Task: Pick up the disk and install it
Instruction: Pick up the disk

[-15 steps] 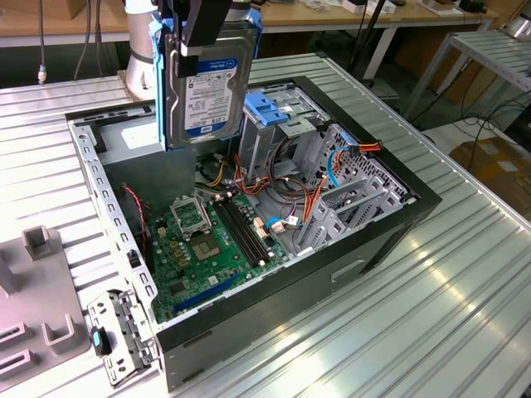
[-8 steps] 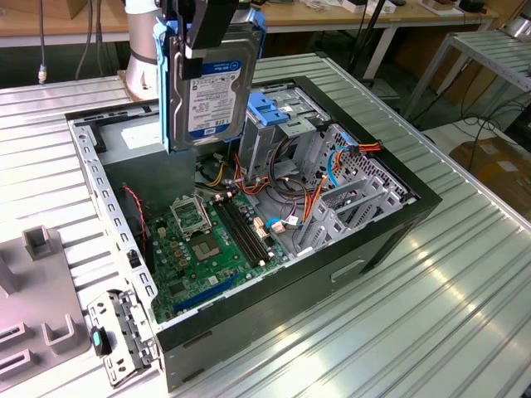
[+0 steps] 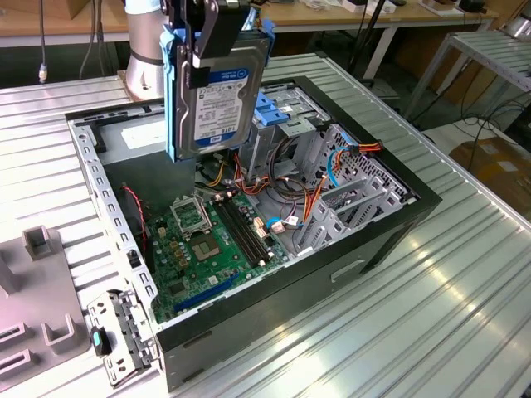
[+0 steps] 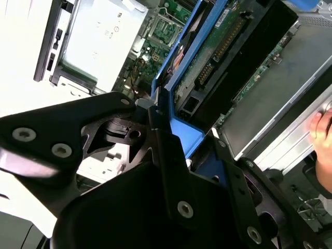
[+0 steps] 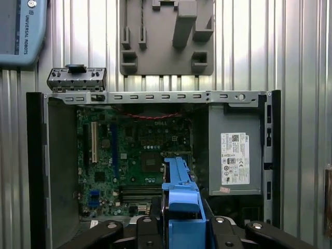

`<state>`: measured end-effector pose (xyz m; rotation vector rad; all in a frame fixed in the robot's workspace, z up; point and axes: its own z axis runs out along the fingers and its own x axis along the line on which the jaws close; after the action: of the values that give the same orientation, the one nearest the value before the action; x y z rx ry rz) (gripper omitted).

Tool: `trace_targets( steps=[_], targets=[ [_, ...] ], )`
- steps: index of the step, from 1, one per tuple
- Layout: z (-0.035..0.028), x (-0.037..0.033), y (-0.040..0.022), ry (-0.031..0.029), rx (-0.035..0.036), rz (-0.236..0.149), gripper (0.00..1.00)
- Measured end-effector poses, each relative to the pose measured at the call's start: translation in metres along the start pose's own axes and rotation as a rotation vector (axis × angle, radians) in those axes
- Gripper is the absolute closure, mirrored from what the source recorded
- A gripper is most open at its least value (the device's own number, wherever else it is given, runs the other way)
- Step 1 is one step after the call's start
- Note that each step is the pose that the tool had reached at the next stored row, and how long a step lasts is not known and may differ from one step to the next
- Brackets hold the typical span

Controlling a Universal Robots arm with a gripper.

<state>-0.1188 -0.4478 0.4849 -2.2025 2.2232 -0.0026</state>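
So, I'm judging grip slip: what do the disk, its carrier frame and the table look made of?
The disk, held by the gripper: likely bare grey metal with a dull sheen, under a printed paper-like label. Its carrier frame: probably moulded plastic, an even blue and smooth. The table: seemingly aluminium, ribbed, with bright reflections.

Bright light is coming down onto the bench (image 3: 465,282), and white glare is shining off it beside the computer case (image 3: 274,307) in the exterior view. Shadows are lying inside the case. Above the case, the disk (image 3: 220,104) is catching light on its label. In the second wrist view, the bench beside the case is glowing white and the pincer (image 4: 179,132) is sitting dark.
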Motion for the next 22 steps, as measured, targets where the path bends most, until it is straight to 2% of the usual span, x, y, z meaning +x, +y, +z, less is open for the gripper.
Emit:
trace_targets(
  steps=[3,6,15,17,21,22],
  targets=[
    [0.0002,0.0048,-0.0003,0.0,0.0,0.0,0.63],
    [0.0004,0.0153,-0.0004,0.0001,0.0,0.0,0.63],
    [0.0011,0.0371,-0.002,0.0007,0.0,0.0,0.63],
    [0.0016,0.0402,-0.0149,0.0009,-0.0002,0.0,0.63],
    [0.0023,0.0409,-0.0331,0.0008,-0.0003,0.0,0.63],
    [0.0027,0.0409,-0.0412,0.0008,-0.0002,0.0,0.63]
  ],
)
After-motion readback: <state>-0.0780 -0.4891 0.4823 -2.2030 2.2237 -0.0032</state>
